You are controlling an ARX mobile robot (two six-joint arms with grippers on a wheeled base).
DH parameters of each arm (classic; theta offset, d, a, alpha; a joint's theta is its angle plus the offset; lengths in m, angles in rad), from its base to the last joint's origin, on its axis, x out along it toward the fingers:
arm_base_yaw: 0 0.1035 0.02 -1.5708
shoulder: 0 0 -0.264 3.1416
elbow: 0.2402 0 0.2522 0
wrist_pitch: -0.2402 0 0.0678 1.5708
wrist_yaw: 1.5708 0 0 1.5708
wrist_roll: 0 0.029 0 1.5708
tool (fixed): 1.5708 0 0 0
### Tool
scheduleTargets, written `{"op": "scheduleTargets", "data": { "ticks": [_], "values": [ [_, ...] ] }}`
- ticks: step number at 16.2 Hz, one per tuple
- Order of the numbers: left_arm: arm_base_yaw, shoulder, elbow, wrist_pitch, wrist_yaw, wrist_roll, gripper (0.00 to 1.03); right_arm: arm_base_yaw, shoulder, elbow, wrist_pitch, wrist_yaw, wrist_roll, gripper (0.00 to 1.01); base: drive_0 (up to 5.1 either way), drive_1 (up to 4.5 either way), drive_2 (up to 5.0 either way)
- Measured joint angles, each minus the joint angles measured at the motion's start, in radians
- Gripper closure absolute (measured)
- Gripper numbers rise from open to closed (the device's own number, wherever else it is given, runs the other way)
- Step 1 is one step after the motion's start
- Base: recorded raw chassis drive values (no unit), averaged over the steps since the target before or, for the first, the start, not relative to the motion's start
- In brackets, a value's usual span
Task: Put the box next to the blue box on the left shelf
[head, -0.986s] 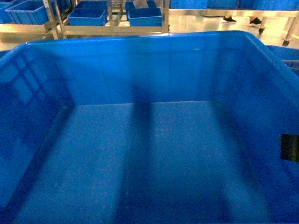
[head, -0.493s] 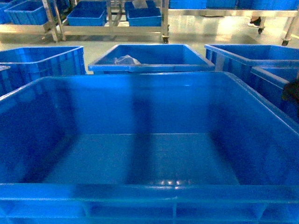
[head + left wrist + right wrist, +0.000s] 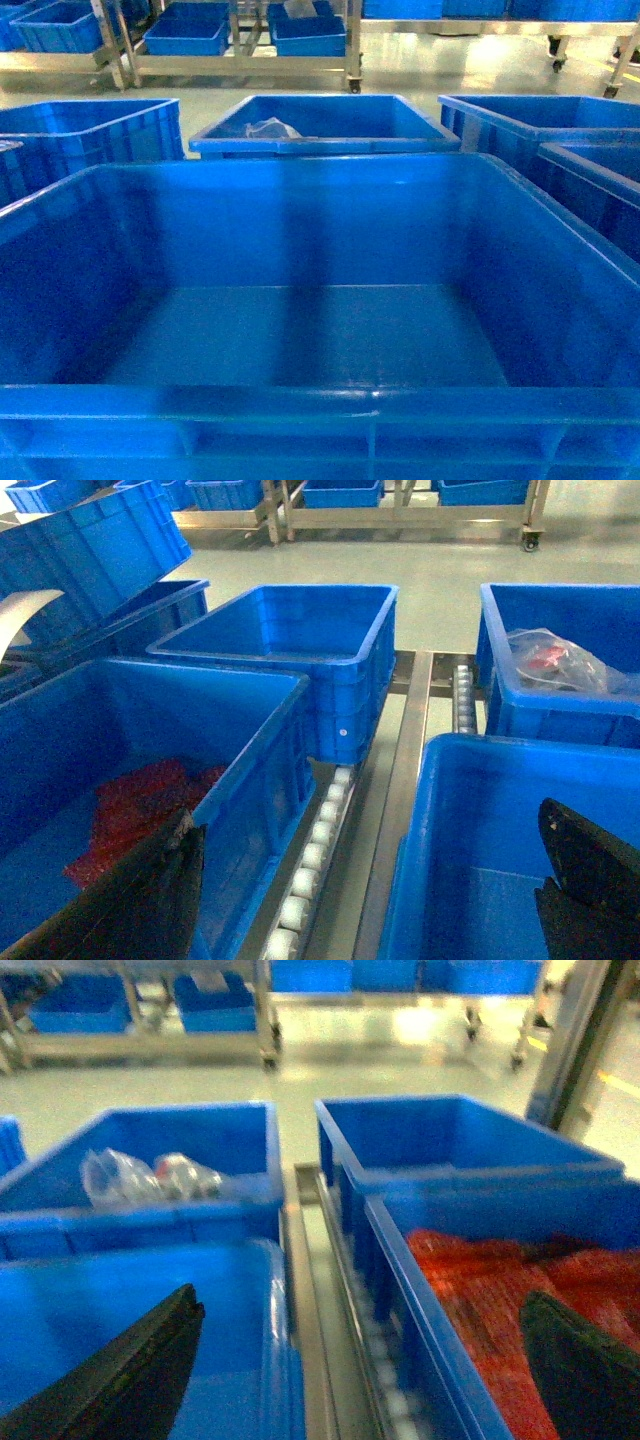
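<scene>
The box (image 3: 320, 330) is a large empty bright-blue crate that fills the near part of the head view and sits level. Its left wall shows in the left wrist view (image 3: 470, 880) and its right rim in the right wrist view (image 3: 110, 1300). My left gripper (image 3: 368, 820) is open, straddling the roller track, with one finger over the box and the other over the blue box (image 3: 150, 740) to the left, which holds red material. My right gripper (image 3: 362, 1300) is open, one finger over the box and one over a right-hand crate. Neither gripper shows in the head view.
A crate with red contents (image 3: 500, 1270) stands right of the box. Behind it stand a crate with a clear plastic bag (image 3: 320, 125) and empty ones (image 3: 90, 125) (image 3: 540, 120). Metal roller rails (image 3: 320, 840) run between rows. Racks with blue bins (image 3: 240, 45) stand across the floor.
The box, which filled the head view a second ago, has dropped lower and now sits level among the other crates. A dark gripper part at the right edge has left the head view.
</scene>
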State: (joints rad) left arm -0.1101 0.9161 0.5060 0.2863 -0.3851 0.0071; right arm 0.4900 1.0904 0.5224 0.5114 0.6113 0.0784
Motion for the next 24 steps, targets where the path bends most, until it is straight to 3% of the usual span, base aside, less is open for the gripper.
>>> {"op": "scheduleTargets", "data": {
  "ticks": [1, 2, 3, 6, 7, 8, 13, 15, 16, 17, 19, 20, 24],
  "values": [
    [0.042, -0.020, -0.057, 0.131, 0.154, -0.003, 0.17, -0.037, -0.034, -0.058, 0.079, -0.111, -0.029, 0.18, 0.0, 0.00, 0.0],
    [0.103, -0.069, -0.135, 0.196, 0.301, -0.003, 0.30, -0.087, -0.099, -0.140, 0.101, -0.193, -0.048, 0.31, 0.0, 0.00, 0.0],
    [0.117, -0.100, -0.187, 0.212, 0.357, -0.005, 0.42, -0.138, -0.151, -0.202, 0.100, -0.240, -0.055, 0.43, 0.0, 0.00, 0.0],
    [0.107, -0.185, -0.292, 0.221, 0.385, -0.004, 0.78, -0.236, -0.280, -0.314, 0.086, -0.353, -0.067, 0.80, 0.0, 0.00, 0.0],
    [0.110, -0.229, -0.328, 0.219, 0.384, -0.004, 0.97, -0.276, -0.335, -0.352, 0.068, -0.389, -0.070, 0.99, 0.0, 0.00, 0.0],
    [0.110, -0.249, -0.343, 0.214, 0.385, -0.006, 1.02, -0.294, -0.360, -0.370, 0.059, -0.410, -0.072, 0.99, 0.0, 0.00, 0.0],
    [0.110, -0.290, -0.373, 0.199, 0.385, -0.006, 1.02, -0.323, -0.410, -0.399, 0.037, -0.440, -0.072, 1.00, 0.0, 0.00, 0.0],
    [0.110, -0.355, -0.407, 0.170, 0.385, -0.006, 1.02, -0.363, -0.486, -0.431, -0.003, -0.480, -0.072, 1.00, 0.0, 0.00, 0.0],
    [0.110, -0.432, -0.441, 0.124, 0.384, -0.006, 1.02, -0.445, -0.578, -0.465, -0.070, -0.578, -0.075, 1.00, 0.0, 0.00, 0.0],
    [0.110, -0.476, -0.454, 0.096, 0.383, -0.006, 1.02, -0.497, -0.625, -0.474, -0.098, -0.599, -0.074, 1.00, 0.0, 0.00, 0.0],
    [0.110, -0.544, -0.468, 0.045, 0.385, -0.006, 1.02, -0.490, -0.679, -0.511, -0.105, -0.613, -0.075, 1.00, 0.0, 0.00, 0.0],
    [0.110, -0.562, -0.491, 0.061, 0.385, -0.006, 1.02, -0.490, -0.715, -0.511, -0.143, -0.611, -0.075, 1.00, 0.0, 0.00, 0.0],
    [0.110, -0.692, -0.491, -0.060, 0.385, -0.006, 1.02, -0.490, -0.855, -0.511, -0.275, -0.612, -0.075, 1.00, 0.0, 0.00, 0.0]
  ]
}}
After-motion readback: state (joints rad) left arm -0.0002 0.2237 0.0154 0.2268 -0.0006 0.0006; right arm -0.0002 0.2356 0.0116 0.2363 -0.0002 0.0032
